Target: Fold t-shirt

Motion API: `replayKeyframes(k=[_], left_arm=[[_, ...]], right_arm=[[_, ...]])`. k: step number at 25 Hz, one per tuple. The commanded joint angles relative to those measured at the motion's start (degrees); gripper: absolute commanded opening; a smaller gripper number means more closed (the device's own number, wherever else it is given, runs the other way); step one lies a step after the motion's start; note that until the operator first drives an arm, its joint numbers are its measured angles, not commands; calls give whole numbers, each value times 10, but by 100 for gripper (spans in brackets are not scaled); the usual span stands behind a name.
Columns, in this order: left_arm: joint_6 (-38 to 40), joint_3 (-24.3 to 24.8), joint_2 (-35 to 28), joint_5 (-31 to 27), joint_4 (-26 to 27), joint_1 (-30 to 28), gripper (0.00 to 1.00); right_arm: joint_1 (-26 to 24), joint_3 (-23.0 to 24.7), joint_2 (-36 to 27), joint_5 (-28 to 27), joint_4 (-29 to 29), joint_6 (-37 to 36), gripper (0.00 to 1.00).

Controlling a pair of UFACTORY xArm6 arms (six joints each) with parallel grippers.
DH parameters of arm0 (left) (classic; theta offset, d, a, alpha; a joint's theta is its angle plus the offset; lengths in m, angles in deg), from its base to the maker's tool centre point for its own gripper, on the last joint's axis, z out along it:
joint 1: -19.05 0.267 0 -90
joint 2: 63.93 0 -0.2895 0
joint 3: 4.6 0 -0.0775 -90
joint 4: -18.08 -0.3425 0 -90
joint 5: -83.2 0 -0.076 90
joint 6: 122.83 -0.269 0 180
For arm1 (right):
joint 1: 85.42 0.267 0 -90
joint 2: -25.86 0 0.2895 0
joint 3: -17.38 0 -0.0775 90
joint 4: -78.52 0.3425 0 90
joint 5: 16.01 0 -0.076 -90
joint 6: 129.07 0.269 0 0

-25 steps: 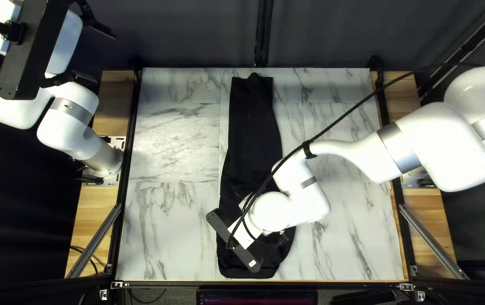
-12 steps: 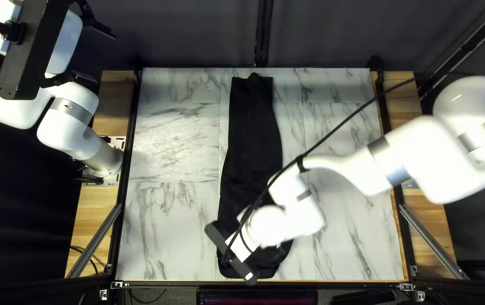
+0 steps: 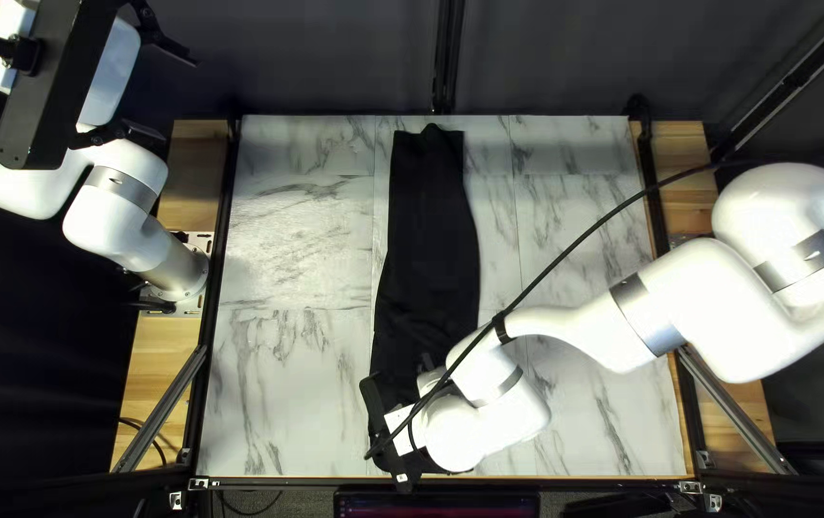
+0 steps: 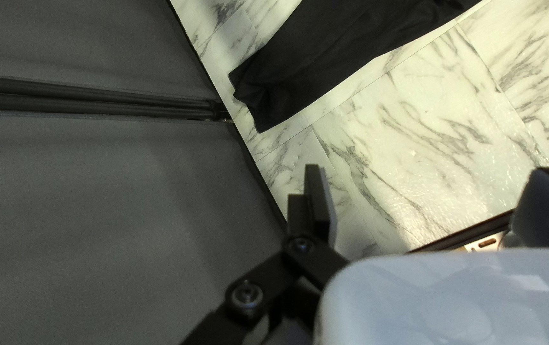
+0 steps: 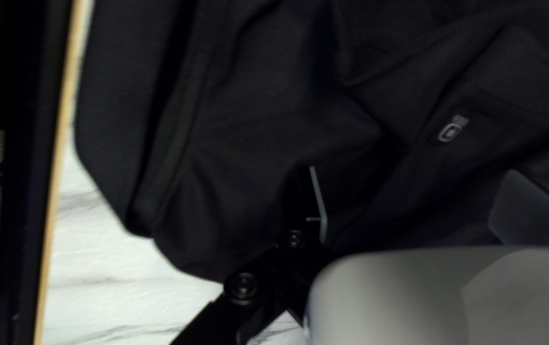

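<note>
Over the last half second the right arm [image 3: 719, 297] has swung toward six o'clock, bringing the right gripper [image 5: 412, 172] nearer the near edge of the table [image 3: 287, 230]; the left arm [image 3: 119, 211] and the visible stretch of cloth lie as they did. Clock places are for the top left view, read from the table's middle, with twelve at the far edge.

The left arm is based at nine o'clock and its wrist is raised around ten. Its left gripper [image 4: 431, 176] has its fingers spread, with nothing between them; in its wrist view the cloth lies ahead, well apart from them.

Next comes the black t-shirt [image 3: 426, 230], a long narrow strip running from twelve to six, its near end partly hidden by the right arm. The side folds look done, so the step in hand is probably lining up for the lengthwise fold.

The right gripper is over the near end, around half past six, its fingers also spread wide and pinching nothing. The next move likely calls for lowering onto that end, closing on all the layers and carrying them toward twelve; a shallow pinch could leave the lower layer behind. In the right wrist view a small pale mark [image 5: 453, 129] shows on the cloth ahead of the gripper; I leave its print unread.

The right arm reaches in from between three and four o'clock.
</note>
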Motion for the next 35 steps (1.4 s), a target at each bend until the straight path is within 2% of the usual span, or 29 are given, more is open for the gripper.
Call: replayKeyframes(k=[1, 2, 8, 11, 12, 13, 14, 25, 33, 35], left_arm=[[0, 0, 0, 0, 0, 0, 100], [0, 0, 0, 0, 0, 0, 100], [0, 0, 0, 0, 0, 0, 100], [0, 0, 0, 0, 0, 0, 100], [0, 0, 0, 0, 0, 0, 100], [0, 0, 0, 0, 0, 0, 100], [0, 0, 0, 0, 0, 0, 100], [0, 0, 0, 0, 0, 0, 100], [0, 0, 0, 0, 0, 0, 100], [0, 0, 0, 0, 0, 0, 100]], right_arm=[[-7, -15, 10, -16, -3, -3, 75], [-8, -20, 15, -18, -3, -4, 69], [-10, -58, 62, -29, -1, -5, 68], [-8, -66, 68, -45, -1, -4, 59], [-8, -67, 69, -46, -2, -4, 29], [-6, -66, 64, -57, -4, -2, 22], [-4, -67, 62, -61, -5, -1, 0], [-3, -59, 48, -74, -7, -1, 2], [22, -127, 51, -143, -11, 2, 0], [29, -126, 42, -145, -15, 7, 0]])
